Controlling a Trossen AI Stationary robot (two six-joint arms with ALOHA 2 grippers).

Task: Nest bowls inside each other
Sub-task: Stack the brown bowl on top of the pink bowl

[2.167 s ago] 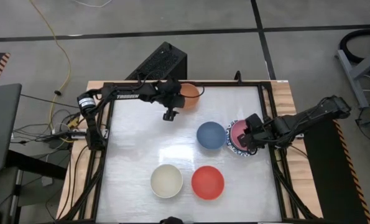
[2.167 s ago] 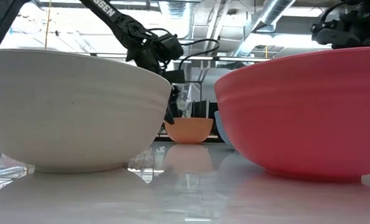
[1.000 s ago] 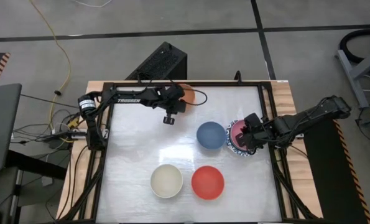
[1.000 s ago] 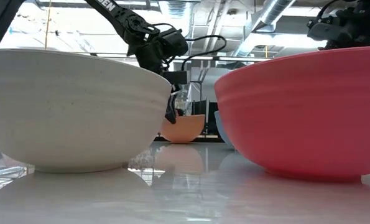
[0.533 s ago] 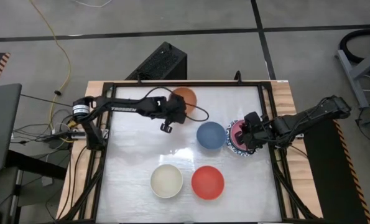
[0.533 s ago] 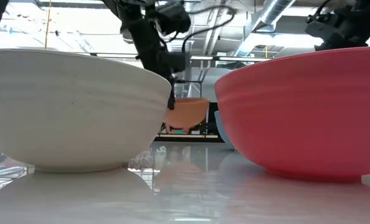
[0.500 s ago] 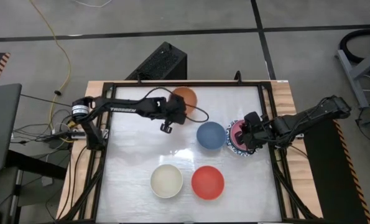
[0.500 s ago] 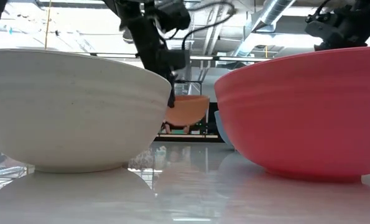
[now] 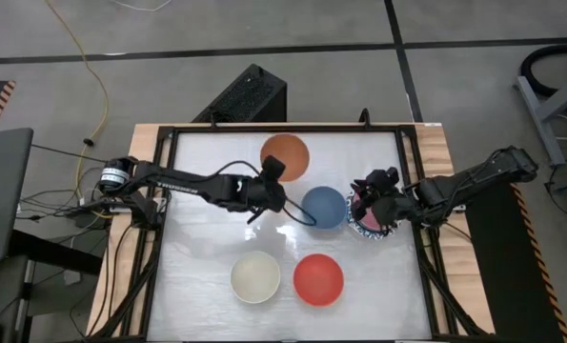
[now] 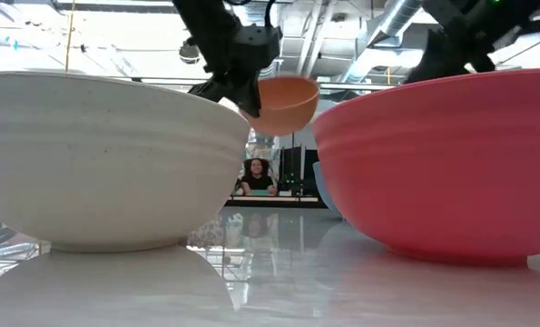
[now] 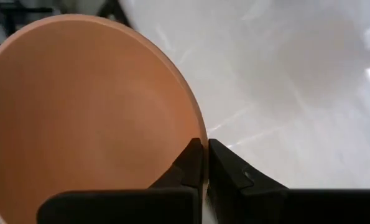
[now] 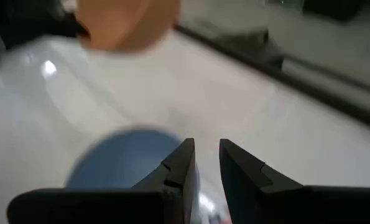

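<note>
The orange bowl hangs above the table's far middle, with my left gripper shut on its near rim. In the low view the orange bowl is well clear of the table. A blue bowl stands at centre right. Beside it a pink bowl sits nested in a white bowl with a blue-patterned rim. A cream bowl and a red bowl stand near the front. My right gripper hovers over the pink bowl, pointing at the blue one, its fingers a little apart with nothing between them. My left gripper pinches the orange bowl's rim, one finger inside the bowl and one outside. The fingers come from the table's near-left side, slanting down. The bowl is lifted clear of the table, mouth up and slightly tilted.
A black frame borders the white table top. The cream bowl and red bowl fill the low view's foreground. A person sits in the room beyond the table. Bare table lies between the blue bowl and the two front bowls.
My left gripper has swung from the far edge toward the table's middle and the blue bowl, rolling its wrist and rising. The orange bowl has come with it, from resting on the table to lifted clear. My right gripper has tipped its fingers upward.
</note>
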